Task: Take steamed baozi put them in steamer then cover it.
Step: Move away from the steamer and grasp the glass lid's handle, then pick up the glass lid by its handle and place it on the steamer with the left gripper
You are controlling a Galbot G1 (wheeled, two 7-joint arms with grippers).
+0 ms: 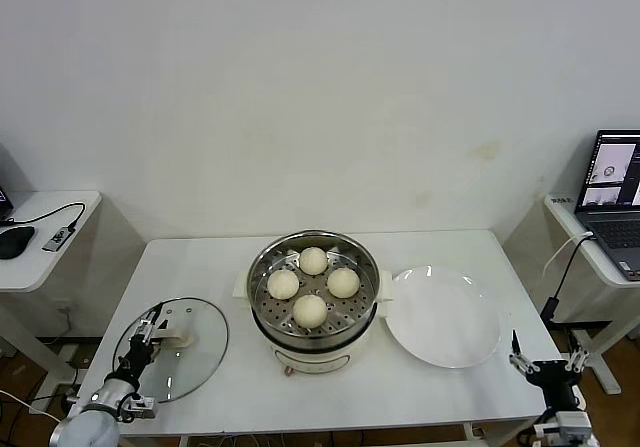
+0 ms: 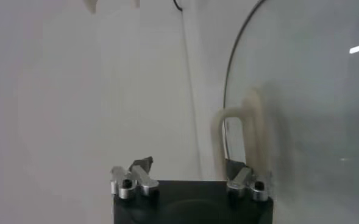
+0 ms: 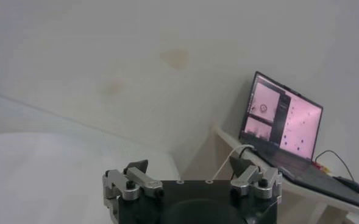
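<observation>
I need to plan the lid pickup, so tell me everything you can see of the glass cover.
The cover is a round lid of clear glass with a thin metal rim and a cream-white bar handle at its centre. It lies flat, handle up, on the white table near the front left corner, left of the steamer and apart from it. The left gripper is over it at the handle, fingers on either side of the bar; whether they touch it I cannot tell.

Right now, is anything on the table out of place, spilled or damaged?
Nothing stands out. Four steamed baozi sit neatly in the steamer, the white plate beside it is bare, and the cover lies flat on the table, not yet on the steamer, with the left hand at its handle.
</observation>
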